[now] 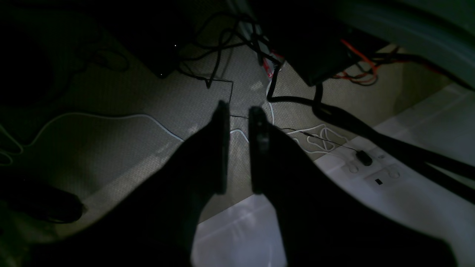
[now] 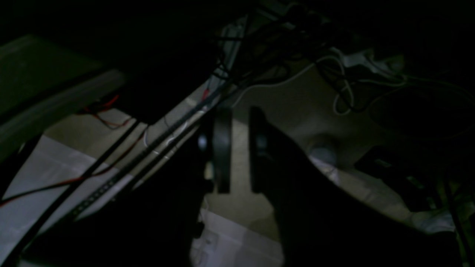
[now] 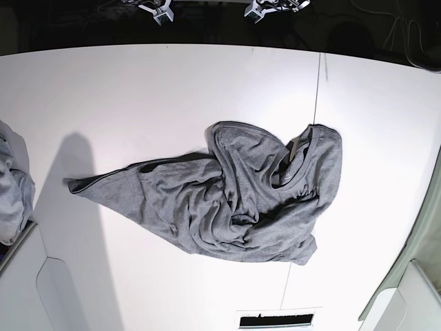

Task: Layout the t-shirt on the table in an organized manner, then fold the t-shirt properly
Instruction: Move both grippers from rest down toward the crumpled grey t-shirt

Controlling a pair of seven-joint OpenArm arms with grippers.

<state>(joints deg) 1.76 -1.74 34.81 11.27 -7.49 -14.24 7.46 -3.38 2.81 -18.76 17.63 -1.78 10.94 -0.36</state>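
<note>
The t-shirt (image 3: 227, 207) lies crumpled mid-desk (image 3: 138, 89). My left hand (image 1: 239, 111) and right hand (image 2: 237, 113) hang off-desk, slightly parted, empty. Soft, limp, light fabric: I judge the hem corners the best hold.

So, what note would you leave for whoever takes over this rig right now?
Left tool: slightly open, holding nothing, off the table, pointing at the floor.
Right tool: same, slightly open and empty.
T-shirt: crumpled in a heap mid-table, one end trailing toward the base view's left, collar toward its right.
Done: nothing visible yet.
Left: spread the shirt flat, then fold it.
</note>
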